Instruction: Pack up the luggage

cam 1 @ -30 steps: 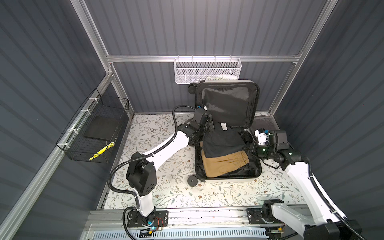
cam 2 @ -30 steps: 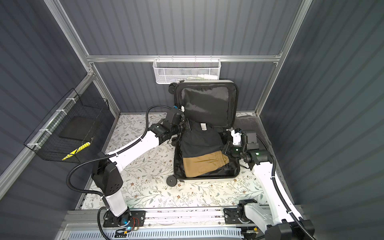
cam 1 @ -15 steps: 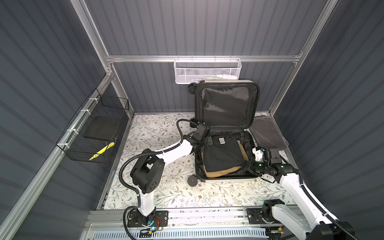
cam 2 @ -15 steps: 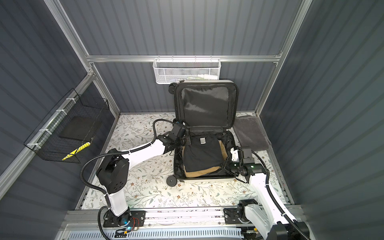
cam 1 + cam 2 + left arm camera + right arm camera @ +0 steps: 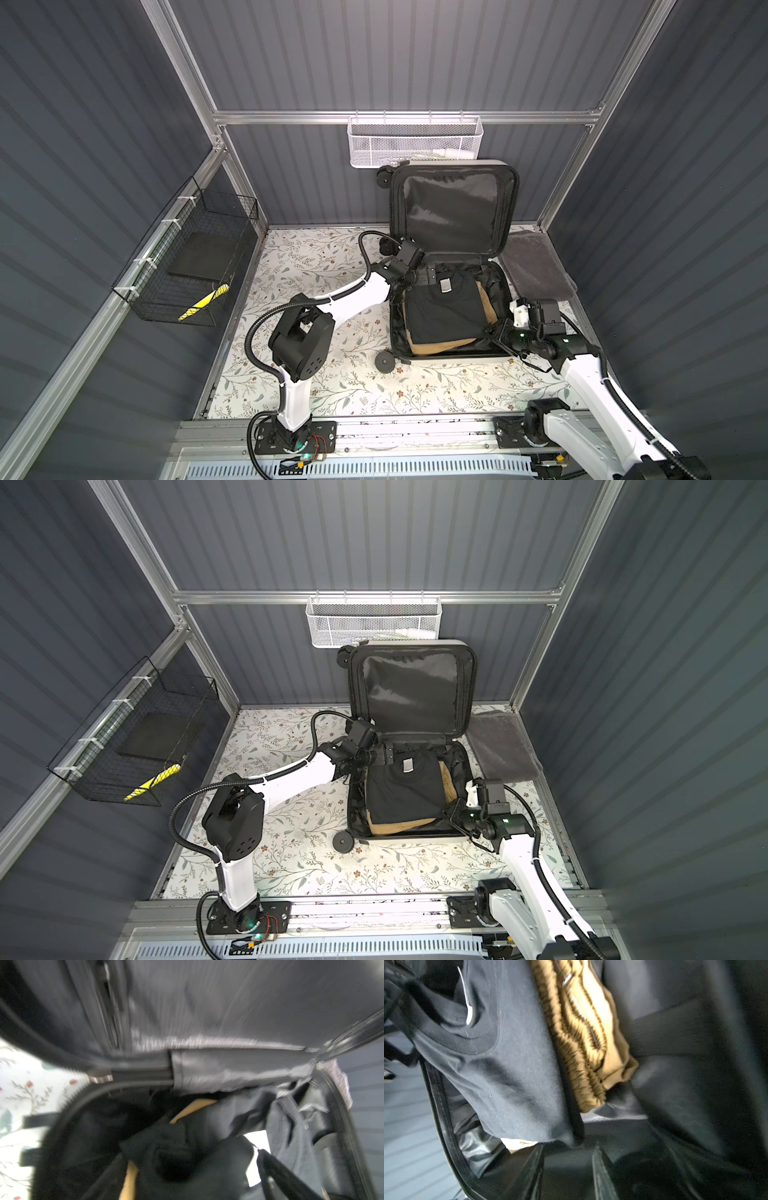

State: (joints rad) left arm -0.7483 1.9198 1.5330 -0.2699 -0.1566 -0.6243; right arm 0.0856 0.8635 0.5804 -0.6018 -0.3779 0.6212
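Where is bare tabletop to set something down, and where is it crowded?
Free: floral table strip between luggage and near rail; patch between black wire basket and left arm. Crowded: luggage base, filled with clothes; grey mat beside it.

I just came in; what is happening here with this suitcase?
Two robot arms are packing the open white suitcase, whose lid stands upright. A black T-shirt lies on a tan garment inside it. The left pincer is at the far left corner, the right pincer at the near right corner; both open, holding nothing.
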